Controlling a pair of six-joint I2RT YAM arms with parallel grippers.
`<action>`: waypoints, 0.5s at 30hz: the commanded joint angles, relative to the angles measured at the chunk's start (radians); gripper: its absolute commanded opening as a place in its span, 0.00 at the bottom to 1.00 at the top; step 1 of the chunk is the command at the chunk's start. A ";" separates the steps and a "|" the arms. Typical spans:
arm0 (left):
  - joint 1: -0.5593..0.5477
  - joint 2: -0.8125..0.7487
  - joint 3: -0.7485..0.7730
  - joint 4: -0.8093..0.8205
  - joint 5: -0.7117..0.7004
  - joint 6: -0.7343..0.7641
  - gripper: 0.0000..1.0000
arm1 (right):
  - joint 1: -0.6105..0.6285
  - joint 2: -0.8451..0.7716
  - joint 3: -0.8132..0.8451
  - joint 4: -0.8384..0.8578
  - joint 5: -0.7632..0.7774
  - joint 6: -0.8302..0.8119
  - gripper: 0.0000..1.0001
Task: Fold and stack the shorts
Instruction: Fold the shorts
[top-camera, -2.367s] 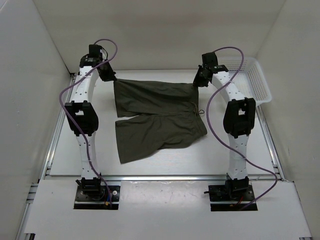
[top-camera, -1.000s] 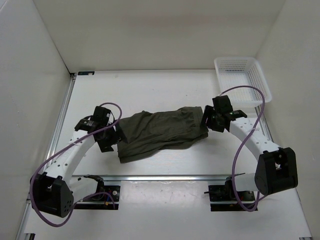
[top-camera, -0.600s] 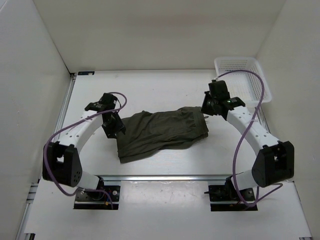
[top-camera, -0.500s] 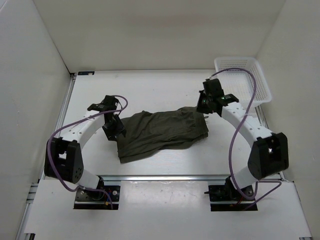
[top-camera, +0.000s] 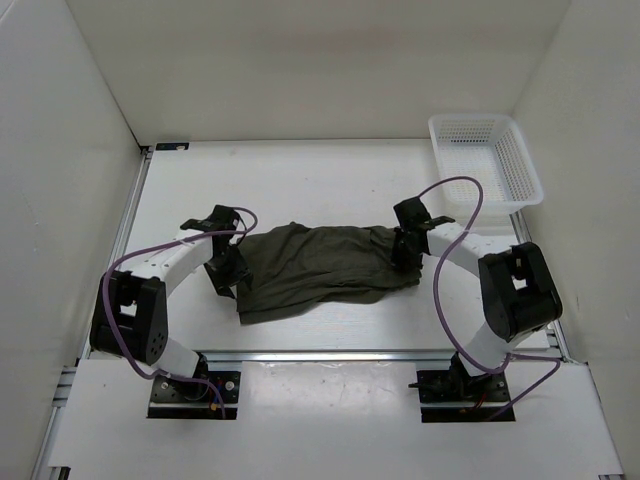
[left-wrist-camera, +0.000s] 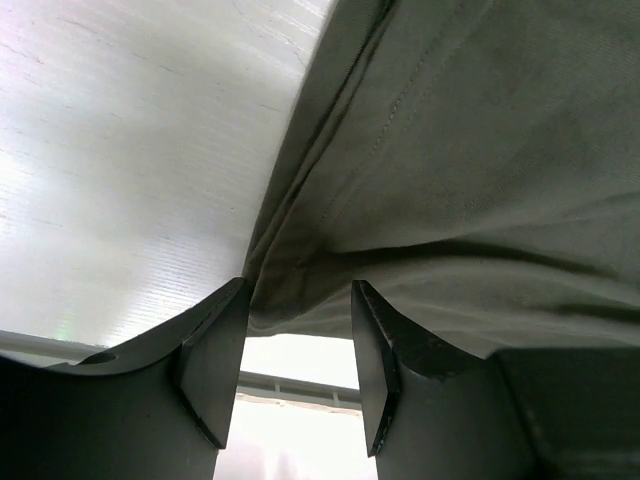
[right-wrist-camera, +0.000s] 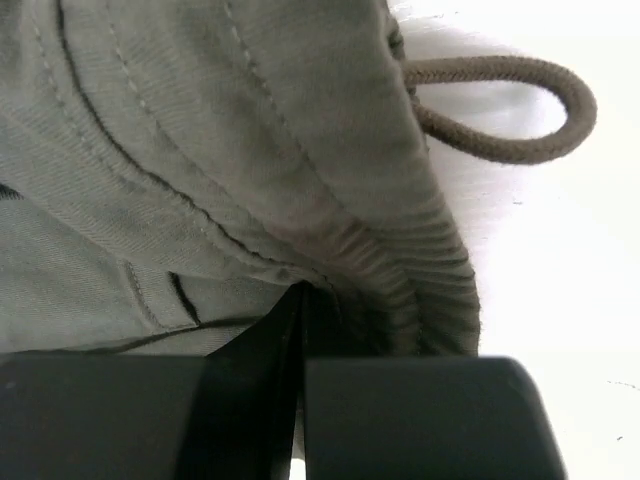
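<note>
Bright even light, soft shadows, wrist views partly overexposed, near foreground blurred

The shorts (top-camera: 320, 265) are matt olive cloth, finely twilled, with a ribbed waistband (right-wrist-camera: 400, 260) and a braided cord (right-wrist-camera: 500, 105). The table (top-camera: 300, 180) is smooth white, faintly glossy. The basket (top-camera: 480, 160) is white plastic mesh. The left fingers (left-wrist-camera: 215, 360) are matt black, probably plastic.

Shorts (top-camera: 320, 268) that lay spread flat with both legs showing now sit folded in half as one long band. Both arms, earlier stretched to the shorts' far edge, have dropped low. The left gripper (top-camera: 228, 271) is open at the shorts' left end; the right gripper (top-camera: 405, 252) has closed at their waistband end.
</note>
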 joint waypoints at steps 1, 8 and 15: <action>-0.003 -0.028 0.012 0.025 0.019 0.012 0.56 | 0.006 -0.023 0.029 -0.035 0.016 0.012 0.02; -0.049 0.035 0.045 0.025 0.040 0.039 0.89 | 0.006 -0.215 0.160 -0.148 0.075 -0.029 0.65; -0.135 0.067 -0.053 0.025 0.040 -0.011 0.14 | -0.029 -0.226 0.115 -0.124 -0.005 -0.040 0.70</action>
